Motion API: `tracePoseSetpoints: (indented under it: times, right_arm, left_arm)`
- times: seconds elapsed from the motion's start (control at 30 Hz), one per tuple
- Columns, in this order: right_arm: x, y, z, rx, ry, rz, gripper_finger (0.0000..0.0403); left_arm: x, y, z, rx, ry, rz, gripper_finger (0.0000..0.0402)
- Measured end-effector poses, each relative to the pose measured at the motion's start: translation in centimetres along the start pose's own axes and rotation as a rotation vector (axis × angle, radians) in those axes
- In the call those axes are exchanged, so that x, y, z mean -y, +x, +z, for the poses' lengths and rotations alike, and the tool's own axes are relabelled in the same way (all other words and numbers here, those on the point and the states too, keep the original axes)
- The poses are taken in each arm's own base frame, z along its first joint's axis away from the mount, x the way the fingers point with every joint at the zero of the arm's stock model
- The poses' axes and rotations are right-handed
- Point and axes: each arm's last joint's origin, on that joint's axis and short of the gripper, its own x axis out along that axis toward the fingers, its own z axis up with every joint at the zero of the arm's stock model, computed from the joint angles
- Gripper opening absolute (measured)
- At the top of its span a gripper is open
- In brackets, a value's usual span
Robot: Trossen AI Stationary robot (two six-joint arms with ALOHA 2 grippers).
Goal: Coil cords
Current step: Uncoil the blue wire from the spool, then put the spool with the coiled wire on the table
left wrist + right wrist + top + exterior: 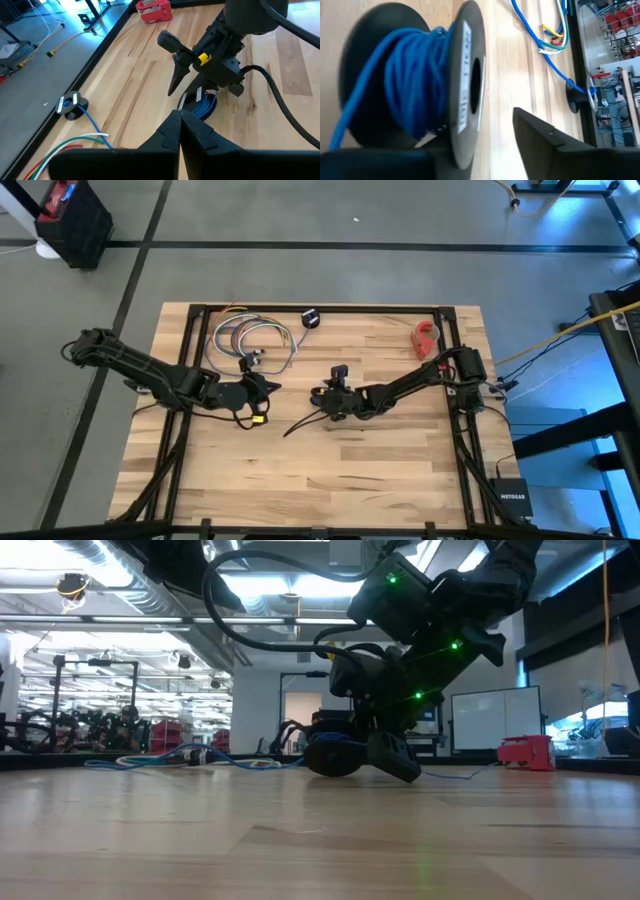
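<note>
Spooled blue cord (405,75) lies on the desk (400,470) just beside the right pincer (328,402), fingers apart. Left pincer (268,383) closed, empty, well apart.

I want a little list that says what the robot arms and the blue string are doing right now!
table: wooden table
blue cord: wound on a black spool, lying on its side mid-table
cord's far end: runs to a small black disc near the table's back edge
right gripper: open, right at the spool
left gripper: shut, holding nothing, pointing toward the spool
also there: multicoloured wire bundle, red object at the back right
</note>
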Motion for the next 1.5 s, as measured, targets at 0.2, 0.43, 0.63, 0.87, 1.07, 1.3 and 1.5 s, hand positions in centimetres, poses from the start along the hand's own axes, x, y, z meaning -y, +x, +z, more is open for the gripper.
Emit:
tracePoseSetpoints:
  times: [0.2, 0.43, 0.63, 0.87, 1.07, 1.3, 1.5]
  right_arm:
    - [0.1, -2.6, 1.0, 0.045, -0.030, 0.008, 0.0175]
    - [0.0, -3.7, 1.5, 0.062, -0.065, -0.027, 0.0189]
    - [0.0, -4.0, 1.3, 0.015, -0.106, -0.080, 0.0189]
    - [0.4, -9.4, 1.7, 0.063, -0.024, 0.073, 0.0189]
    - [0.7, -11.0, 1.3, 0.042, 0.179, 0.318, 0.0189]
    - [0.2, -10.8, 0.3, -0.003, 0.181, 0.337, 0.0189]
    - [0.0, -10.5, -0.1, 0.001, 0.213, 0.329, 0.0189]
  left_arm:
    - [0.1, 0.0, 0.0, -0.004, 0.000, -0.021, 0.0000]
    - [0.1, 0.0, 0.0, -0.004, -0.001, -0.022, 0.0000]
    - [0.4, 0.4, 0.0, 0.002, -0.031, -0.023, 0.0000]
    - [4.1, 5.0, -0.8, -0.018, 0.020, -0.226, 0.0000]
    - [6.1, 10.0, -3.0, -0.080, 0.021, -0.359, 0.0000]
    - [5.8, 13.6, -2.8, -0.194, -0.007, -0.404, 0.0000]
    - [5.2, 15.6, -3.5, -0.319, 0.002, -0.391, 0.0000]
